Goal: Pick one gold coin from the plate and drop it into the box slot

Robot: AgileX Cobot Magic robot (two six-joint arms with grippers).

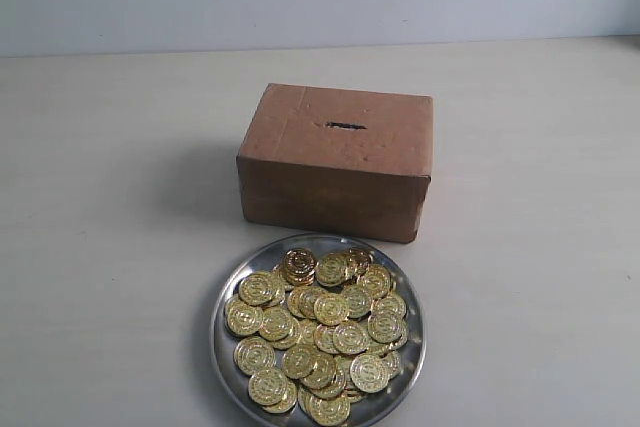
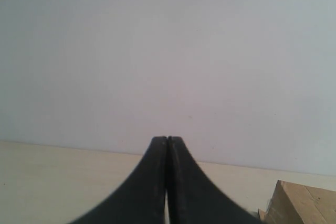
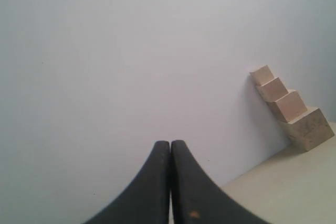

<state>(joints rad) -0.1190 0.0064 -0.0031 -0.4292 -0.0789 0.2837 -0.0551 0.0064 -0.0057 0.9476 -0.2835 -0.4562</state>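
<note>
Left gripper (image 2: pixel 167 140) is clenched with nothing between its pads, aimed at the pale wall (image 2: pixel 157 51) beyond the far edge of the tabletop. A pale brown corner (image 2: pixel 302 203) shows beside it, with too little in frame to name. The arm appears parked clear of the work, and neither arm shows in the exterior view.

At mid-table, close to the edge nearest the exterior camera, the plate (image 1: pixel 216 342) holds a heap of gold coins (image 1: pixel 320 332), overlapping and several deep. Just behind it, toward the table's centre and right up against the rim, stands the box (image 1: pixel 335 172). The slot (image 1: pixel 345 126) is cut in its top face, at about the middle. With the dish set directly before the box, the carry from heap to slit looks short. With the opening on top, a coin would likely have to arrive edge-down from above.

Right gripper (image 3: pixel 170 144) is likewise clenched and empty, pointed at the same wall, where a stepped wooden block (image 3: pixel 289 108) leans at the table's far edge. No coin has been lifted, and either claw must release before it can pinch one from the pile.
</note>
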